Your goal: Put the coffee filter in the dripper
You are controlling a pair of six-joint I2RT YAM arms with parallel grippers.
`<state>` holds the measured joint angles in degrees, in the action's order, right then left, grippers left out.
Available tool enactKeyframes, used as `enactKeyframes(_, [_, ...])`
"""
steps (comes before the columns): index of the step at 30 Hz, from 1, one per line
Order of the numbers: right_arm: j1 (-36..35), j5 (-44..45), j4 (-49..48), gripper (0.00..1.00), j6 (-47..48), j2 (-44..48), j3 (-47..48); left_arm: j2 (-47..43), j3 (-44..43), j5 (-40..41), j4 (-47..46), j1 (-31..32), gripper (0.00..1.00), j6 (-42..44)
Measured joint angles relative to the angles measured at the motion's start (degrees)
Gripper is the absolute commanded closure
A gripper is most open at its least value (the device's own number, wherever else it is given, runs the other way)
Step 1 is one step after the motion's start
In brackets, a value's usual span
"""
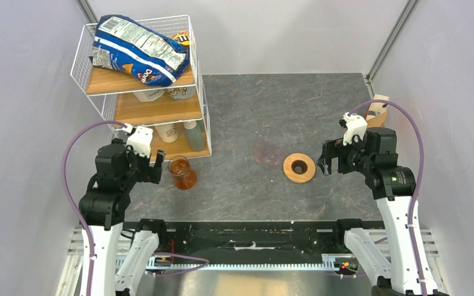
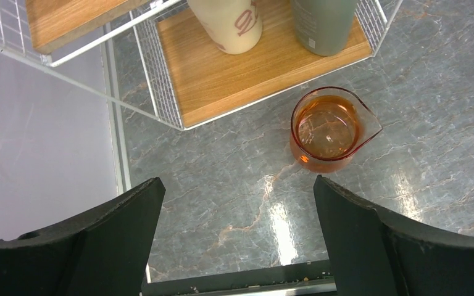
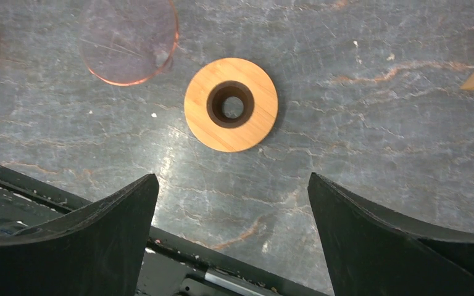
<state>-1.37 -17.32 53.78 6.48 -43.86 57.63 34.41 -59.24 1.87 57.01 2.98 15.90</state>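
Plainly the fetch has not begun. The left end effector (image 2: 237, 237) hangs released and empty over the near-left bench (image 1: 253, 111). The right end effector (image 3: 231, 237), equally slack, hangs just right of the dripper (image 3: 231, 105). That ring lies flat mid-bench, hole upward; being round, it has no long axis. The filter (image 1: 376, 117) seems to stand on edge at the far right, behind the right arm, its facing unclear. Next, I judge, the right arm must reach there and pinch it.

rack (image 1: 105, 80): stood far left, wooden tiers
chip bag (image 1: 141, 49): lay on top tier
amber glass vessel (image 1: 182, 174): stood just near of rack
wooden stand (image 1: 379, 114): was far right
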Motion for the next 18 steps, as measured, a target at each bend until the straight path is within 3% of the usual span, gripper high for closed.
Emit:
enactKeyframes(10, [-1.4, -8.4, -7.1, 0.01, -4.2, -6.5, -0.9, -0.7, 0.6, -3.0, -1.4, 0.0, 0.0, -1.5])
enactKeyframes(18, [-18.4, -4.4, -15.0, 0.01, -8.1, -22.8, 5.3, 0.1, -0.4, -3.1, -1.9, 0.0, 0.02, -8.9])
